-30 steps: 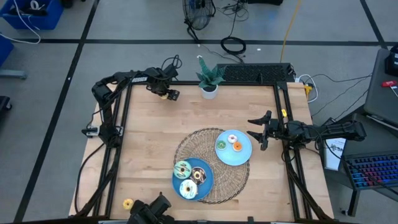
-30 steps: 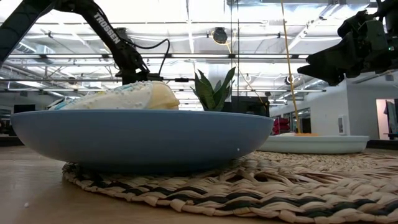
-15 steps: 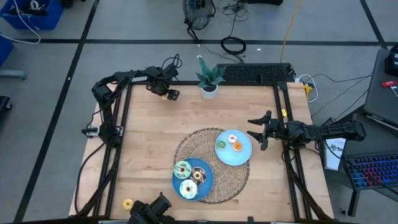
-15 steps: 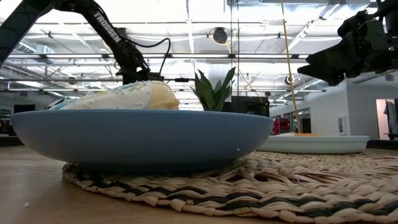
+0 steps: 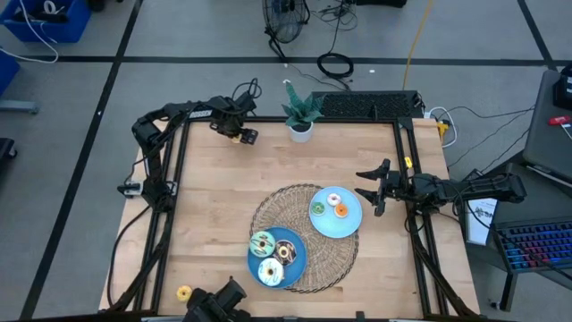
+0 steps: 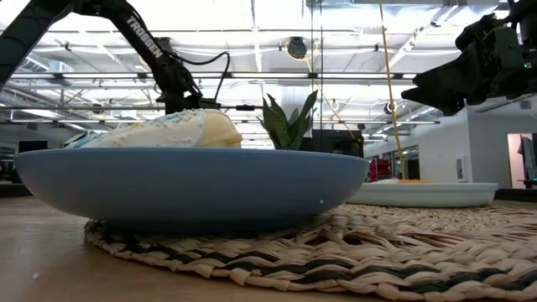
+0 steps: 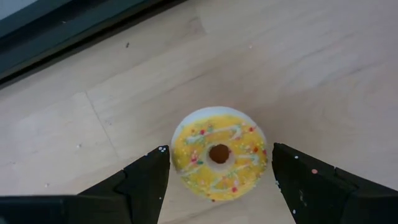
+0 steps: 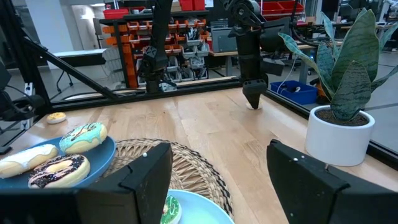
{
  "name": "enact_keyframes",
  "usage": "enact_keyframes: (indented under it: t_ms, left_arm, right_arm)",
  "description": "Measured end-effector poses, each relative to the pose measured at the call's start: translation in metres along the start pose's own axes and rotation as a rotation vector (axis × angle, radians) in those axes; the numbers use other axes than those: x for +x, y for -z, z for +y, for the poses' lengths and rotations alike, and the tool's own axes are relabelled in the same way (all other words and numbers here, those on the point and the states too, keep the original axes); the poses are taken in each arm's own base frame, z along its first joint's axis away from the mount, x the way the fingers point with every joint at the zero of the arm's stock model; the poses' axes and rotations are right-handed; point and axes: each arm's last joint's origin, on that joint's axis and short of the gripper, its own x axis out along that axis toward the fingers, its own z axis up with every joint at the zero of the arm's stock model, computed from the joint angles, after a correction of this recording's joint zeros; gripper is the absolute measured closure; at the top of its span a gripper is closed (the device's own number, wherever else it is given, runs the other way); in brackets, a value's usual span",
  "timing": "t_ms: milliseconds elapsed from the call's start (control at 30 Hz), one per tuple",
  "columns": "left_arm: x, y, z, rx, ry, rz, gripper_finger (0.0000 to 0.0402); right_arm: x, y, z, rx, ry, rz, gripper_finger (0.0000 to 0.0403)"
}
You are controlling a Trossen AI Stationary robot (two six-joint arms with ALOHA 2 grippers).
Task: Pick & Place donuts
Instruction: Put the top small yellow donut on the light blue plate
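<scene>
Nothing has shifted over the last second: your left gripper (image 7: 214,180) hangs spread around the yellow donut (image 7: 219,153) at the table's (image 5: 214,192) far-left corner, not yet pinching. Right gripper (image 5: 375,190), spread and empty, waits at the right edge; the grasp remains outstanding.

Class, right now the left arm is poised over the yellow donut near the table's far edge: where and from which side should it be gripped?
Grip the yellow donut across its outer rim, coming straight down from above. It lies flat on the wooden table, hole up, so only its rounded sides offer opposing faces. The left gripper is open with its fingers either side of the ring, so lowering and closing would probably do.
</scene>
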Motion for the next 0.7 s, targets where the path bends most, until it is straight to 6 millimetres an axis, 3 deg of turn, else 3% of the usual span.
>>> enact_keyframes:
  t_ms: [133,467,700]
  left_arm:
    - [0.000,0.000,0.000,0.011,0.016,0.006,0.0147]
    - [-0.001,0.000,-0.001,0.043,0.024,0.011,0.0283]
    - [-0.025,-0.003,-0.017,0.212,0.108,0.081,0.0323]
  right_arm:
    - [0.000,0.000,0.000,0.000,0.000,0.000,0.0161]
    - [0.000,0.000,0.000,0.000,0.000,0.000,0.0161]
    - [0.000,0.000,0.000,0.000,0.000,0.000,0.0161]
